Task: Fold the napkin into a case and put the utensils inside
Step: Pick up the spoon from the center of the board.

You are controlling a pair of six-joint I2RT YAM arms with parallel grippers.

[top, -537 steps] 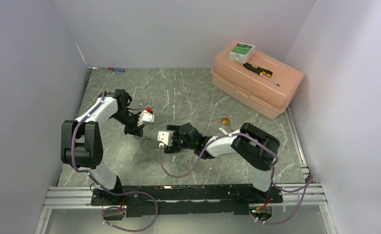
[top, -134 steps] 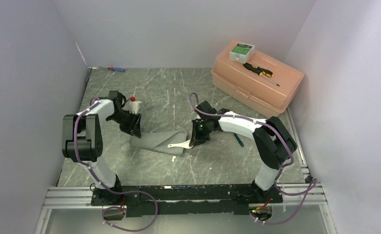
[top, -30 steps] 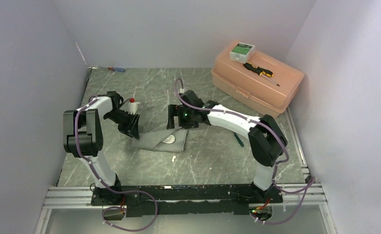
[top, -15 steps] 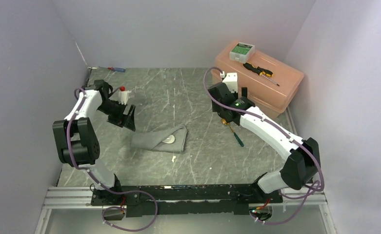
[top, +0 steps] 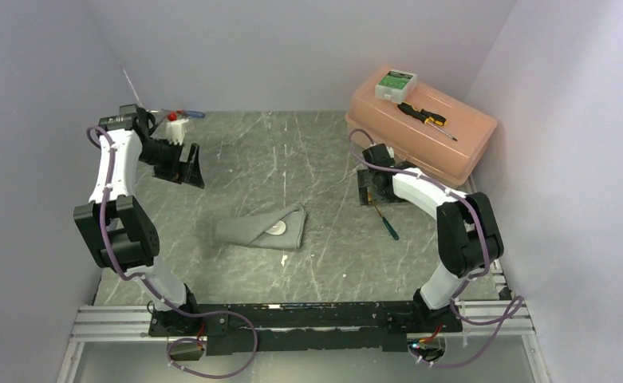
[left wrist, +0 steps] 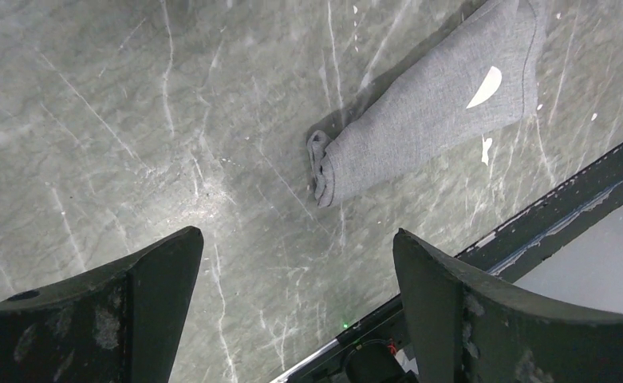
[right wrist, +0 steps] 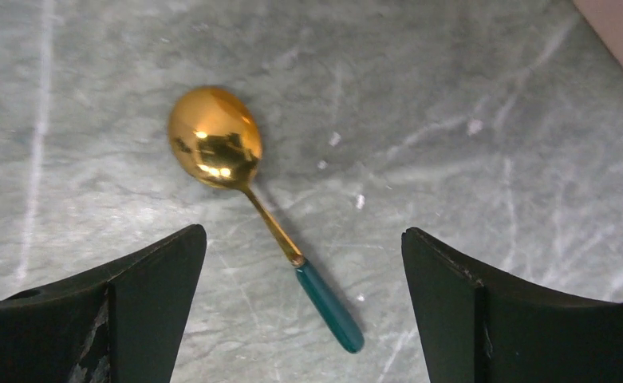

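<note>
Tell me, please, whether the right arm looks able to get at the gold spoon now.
Probably yes: the right tool, open, hangs over the gold spoon, which lies uncovered on the table.

I read the napkin (left wrist: 435, 120) as matt grey woven cloth. The gold spoon (right wrist: 216, 144) has a mirror-polished metal bowl, its teal handle smooth and glossy. The bench (right wrist: 491, 159) looks like smooth veined stone; the fingers (right wrist: 140, 303) of the right end effector (right wrist: 301, 239) are matt black and scuffed.

Napkin (top: 256, 231) mid-table (top: 292, 152), one spoon (top: 275, 228) inside it. Other spoon (right wrist: 216, 140) on table right of napkin, below right gripper (top: 368, 190). Box (top: 419, 140) back right, screwdriver (top: 426, 118) on its lid. Second screwdriver (top: 192, 114) back left.
</note>
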